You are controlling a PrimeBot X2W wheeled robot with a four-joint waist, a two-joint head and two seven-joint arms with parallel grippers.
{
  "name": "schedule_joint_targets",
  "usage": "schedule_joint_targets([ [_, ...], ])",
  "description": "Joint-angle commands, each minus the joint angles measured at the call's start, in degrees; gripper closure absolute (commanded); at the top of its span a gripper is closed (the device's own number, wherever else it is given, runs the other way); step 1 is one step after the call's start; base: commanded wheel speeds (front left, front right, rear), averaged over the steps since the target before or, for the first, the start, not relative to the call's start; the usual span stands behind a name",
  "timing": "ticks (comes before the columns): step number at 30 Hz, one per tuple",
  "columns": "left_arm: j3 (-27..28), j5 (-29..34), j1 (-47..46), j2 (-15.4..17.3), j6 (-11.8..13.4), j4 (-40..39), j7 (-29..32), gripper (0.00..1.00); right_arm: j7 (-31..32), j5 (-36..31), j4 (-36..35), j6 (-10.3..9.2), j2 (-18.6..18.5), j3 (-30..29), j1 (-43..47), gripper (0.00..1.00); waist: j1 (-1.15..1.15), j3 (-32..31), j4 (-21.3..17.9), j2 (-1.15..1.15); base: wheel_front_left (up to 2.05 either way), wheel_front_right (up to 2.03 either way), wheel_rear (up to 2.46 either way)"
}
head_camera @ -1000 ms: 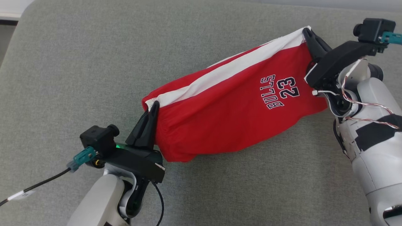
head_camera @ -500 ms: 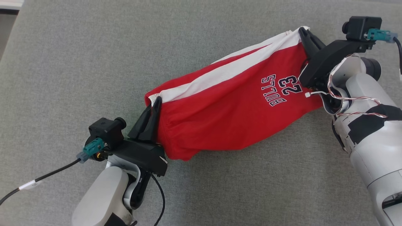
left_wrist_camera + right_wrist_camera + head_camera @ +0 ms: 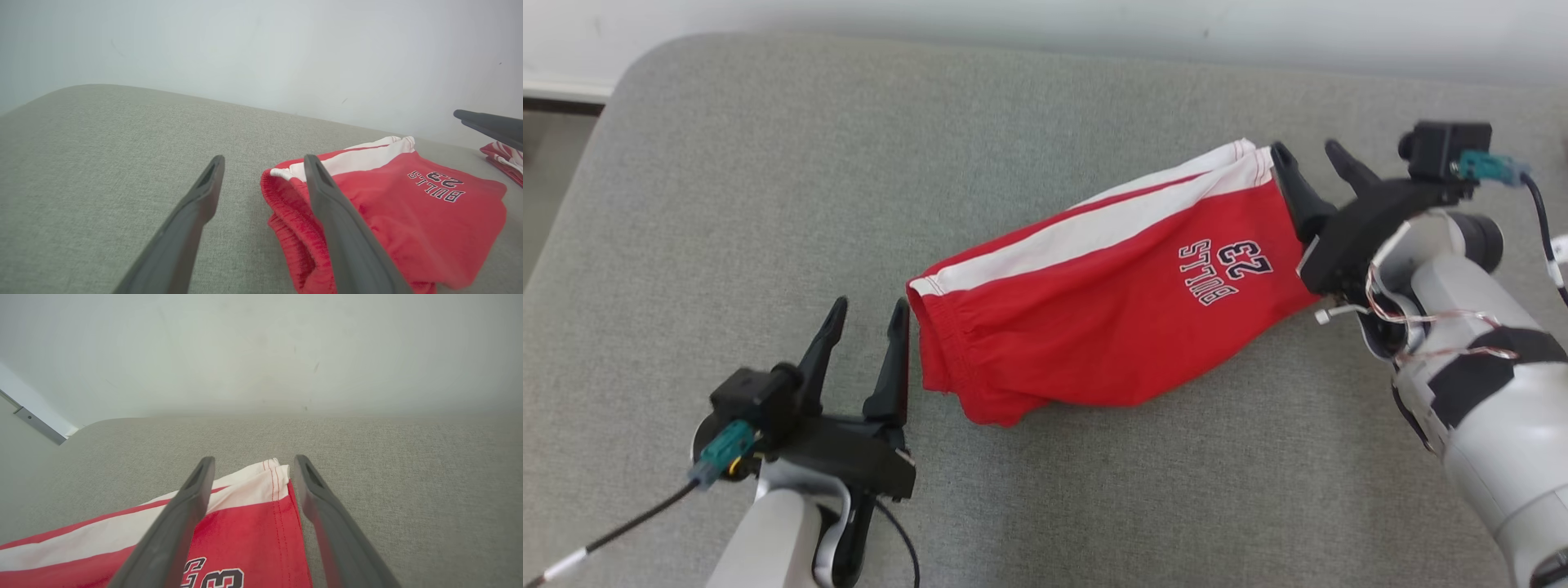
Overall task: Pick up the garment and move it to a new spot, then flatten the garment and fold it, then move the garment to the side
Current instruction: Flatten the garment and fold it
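Red garment (image 3: 1111,302) lies on grey cushion (image 3: 768,163) between parted left claw (image 3: 870,304) and parted right claw (image 3: 1305,147).

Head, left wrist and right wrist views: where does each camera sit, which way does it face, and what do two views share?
Head view: on the head, facing forward and down at red shorts on a grey cushion; left hand and right hand show, open.
Left wrist view: on the left wrist, facing along its fingers past the shorts' waistband toward the wall.
Right wrist view: on the right wrist, facing along its fingers over the shorts' hem toward the wall.
Shared: both wrist views show the number print.
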Motion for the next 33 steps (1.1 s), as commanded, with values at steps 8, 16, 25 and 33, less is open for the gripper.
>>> schedule_joint_targets([
  [8, 9.6, 8.1, 7.7, -2.1, 0.9, -8.7, -0.2, 0.00, -2.1, 3.8, 0.7, 0.00, -3.6, 2.7, 5.7, 0.00, 0.01, -2.9, 0.7, 0.00, 0.00, 0.00, 0.00],
  [16, 13.4, 13.7, 12.3, -3.6, 1.0, -14.2, -0.2, 0.00, -2.5, 4.7, 4.1, 0.00, -4.0, 4.1, 6.9, 0.00, 0.01, -1.8, 2.0, 0.00, 0.00, 0.00, 0.00],
  [25, 13.9, 15.8, 14.0, -4.3, 0.5, -15.0, -0.2, 0.00, 0.2, 4.7, 8.3, 0.00, -2.2, 7.4, 7.1, 0.80, 0.01, -1.2, 3.4, 0.00, 0.00, 0.00, 0.00],
  [33, 14.1, 15.8, 14.9, -4.3, 0.8, -14.6, -0.2, 0.00, -1.8, 7.5, 6.0, 0.00, -2.2, 8.1, 8.5, 1.00, 0.01, -3.5, 1.8, 0.00, 0.00, 0.00, 0.00],
])
